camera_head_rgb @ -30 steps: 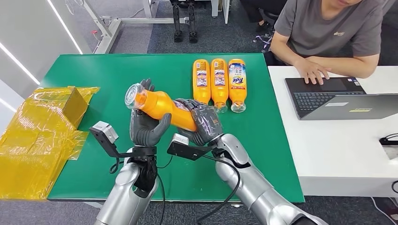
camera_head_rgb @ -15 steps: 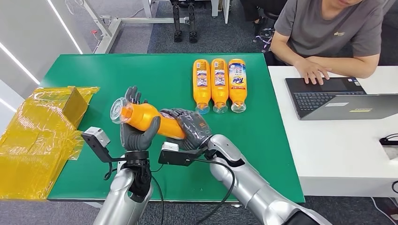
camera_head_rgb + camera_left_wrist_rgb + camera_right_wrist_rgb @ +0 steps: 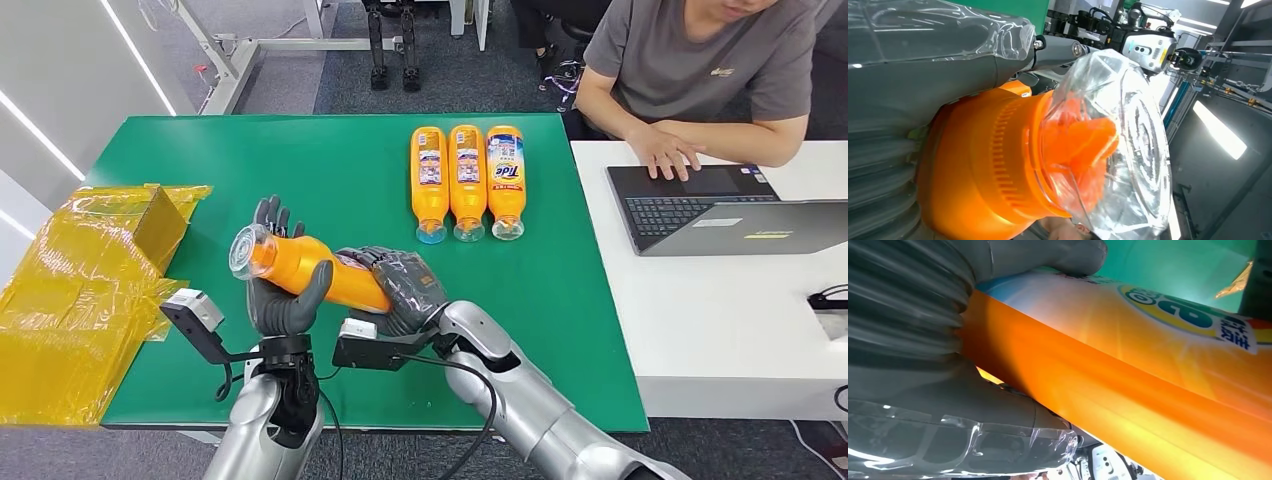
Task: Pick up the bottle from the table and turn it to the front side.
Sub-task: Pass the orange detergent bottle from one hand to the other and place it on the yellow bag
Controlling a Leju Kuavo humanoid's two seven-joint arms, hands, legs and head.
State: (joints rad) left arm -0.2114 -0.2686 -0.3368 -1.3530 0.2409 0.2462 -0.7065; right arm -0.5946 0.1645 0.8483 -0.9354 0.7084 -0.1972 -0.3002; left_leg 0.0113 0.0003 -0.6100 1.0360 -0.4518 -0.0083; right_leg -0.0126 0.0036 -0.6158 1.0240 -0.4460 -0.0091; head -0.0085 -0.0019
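An orange bottle point(image 3: 318, 272) with a clear cap point(image 3: 244, 250) hangs above the green table point(image 3: 330, 160), tilted with its cap end raised toward the left. My left hand point(image 3: 281, 300) is closing around its neck end from below, thumb over the front. My right hand point(image 3: 405, 287) holds its base end. In the left wrist view the clear cap point(image 3: 1118, 145) and the orange neck point(image 3: 983, 170) sit right before the camera. In the right wrist view the bottle's side point(image 3: 1128, 385) shows part of a blue and white label point(image 3: 1193, 315).
Three more orange bottles point(image 3: 466, 182) lie side by side at the table's far middle. Yellow wrapped packaging point(image 3: 90, 270) covers the left edge. A person point(image 3: 700, 70) sits at a white desk point(image 3: 720, 310) on the right, typing on a laptop point(image 3: 710, 205).
Both hands have moved with the bottle to the left and slightly nearer to me. Its cap end has dropped a little. The three lying bottles have not moved.
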